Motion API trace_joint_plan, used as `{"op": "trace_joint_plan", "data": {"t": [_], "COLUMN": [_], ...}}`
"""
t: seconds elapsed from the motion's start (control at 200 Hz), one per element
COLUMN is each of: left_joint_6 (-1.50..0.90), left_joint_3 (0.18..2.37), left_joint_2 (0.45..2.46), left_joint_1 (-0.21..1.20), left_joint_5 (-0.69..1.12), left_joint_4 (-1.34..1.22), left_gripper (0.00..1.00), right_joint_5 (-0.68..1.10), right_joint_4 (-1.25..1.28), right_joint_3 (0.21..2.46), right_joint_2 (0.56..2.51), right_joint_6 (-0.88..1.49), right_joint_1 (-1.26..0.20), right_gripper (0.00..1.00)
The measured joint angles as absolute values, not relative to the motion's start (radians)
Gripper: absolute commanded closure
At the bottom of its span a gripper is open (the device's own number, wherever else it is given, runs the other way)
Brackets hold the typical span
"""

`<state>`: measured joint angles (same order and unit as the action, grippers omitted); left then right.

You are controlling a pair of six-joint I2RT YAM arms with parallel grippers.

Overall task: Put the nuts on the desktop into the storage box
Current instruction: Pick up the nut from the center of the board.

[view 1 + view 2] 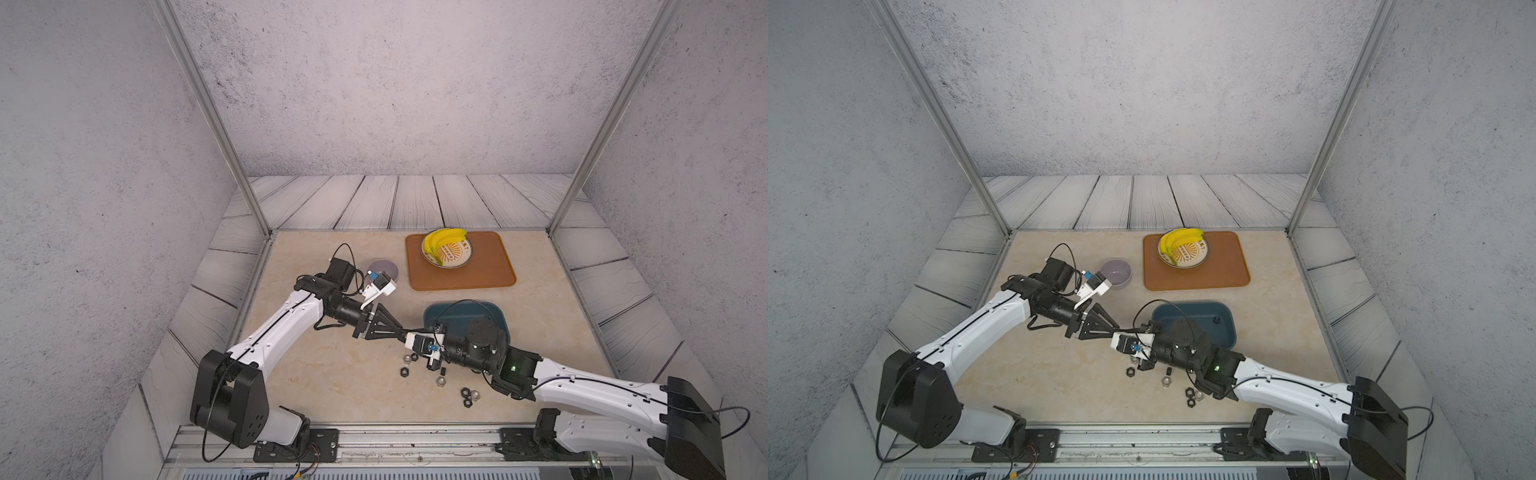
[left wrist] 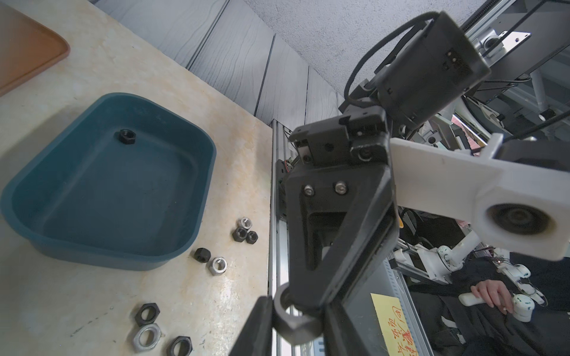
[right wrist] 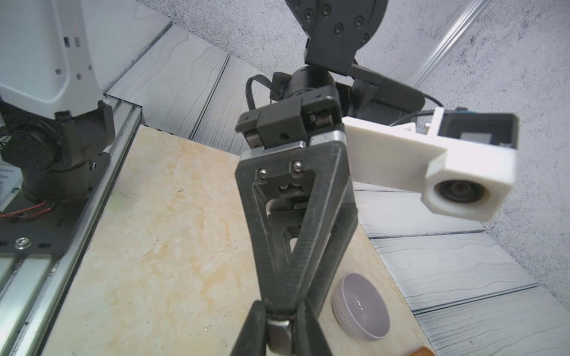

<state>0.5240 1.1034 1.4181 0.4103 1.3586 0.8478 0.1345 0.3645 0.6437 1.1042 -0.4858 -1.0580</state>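
My two grippers meet tip to tip above the desktop (image 1: 332,374), just left of the teal storage box (image 1: 440,316). The left gripper (image 2: 296,323) is shut on a silver nut (image 2: 297,322). The right gripper (image 3: 279,326) is closing on that same nut (image 3: 279,334) from the opposite side. One black nut (image 2: 126,136) lies inside the storage box (image 2: 117,191). Several black and silver nuts lie on the desktop in front of the box, among them a silver one (image 1: 440,381), a black one (image 1: 403,371) and a cluster of three (image 2: 245,231).
A lilac bowl (image 1: 383,270) stands behind the left wrist. At the back, an orange-brown tray (image 1: 478,270) carries a plate with bananas (image 1: 446,245). The right forearm (image 1: 582,386) lies over the box's near side. A metal rail (image 1: 374,436) runs along the front edge.
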Motion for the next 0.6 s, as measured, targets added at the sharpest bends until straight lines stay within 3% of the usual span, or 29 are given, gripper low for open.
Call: {"op": "trace_joint_plan", "data": {"t": [0.17, 0.255, 0.38, 0.465, 0.6], "left_joint_6": [0.488, 0.480, 0.476, 0.470, 0.472], "left_joint_3": [1.089, 1.088, 1.085, 1.079, 1.064], "left_joint_2": [1.402, 1.401, 1.400, 1.397, 1.380], "left_joint_1": [0.408, 0.407, 0.406, 0.405, 0.400], "left_joint_5": [1.359, 1.359, 1.359, 1.367, 1.365], "left_joint_4": [0.804, 0.794, 0.775, 0.776, 0.779], "left_gripper": [0.75, 0.71, 0.52, 0.27, 0.21], "right_joint_5": [0.118, 0.112, 0.097, 0.063, -0.016], "right_joint_4": [0.368, 0.371, 0.370, 0.356, 0.295], "right_joint_3": [0.644, 0.644, 0.644, 0.644, 0.651], "right_joint_2": [1.104, 1.104, 1.104, 1.104, 1.104], "right_joint_6": [-0.485, -0.486, -0.487, -0.487, -0.486], "right_joint_1": [-1.062, -1.062, -1.064, -1.064, -1.060], "right_gripper": [0.80, 0.97, 1.00, 1.00, 1.00]}}
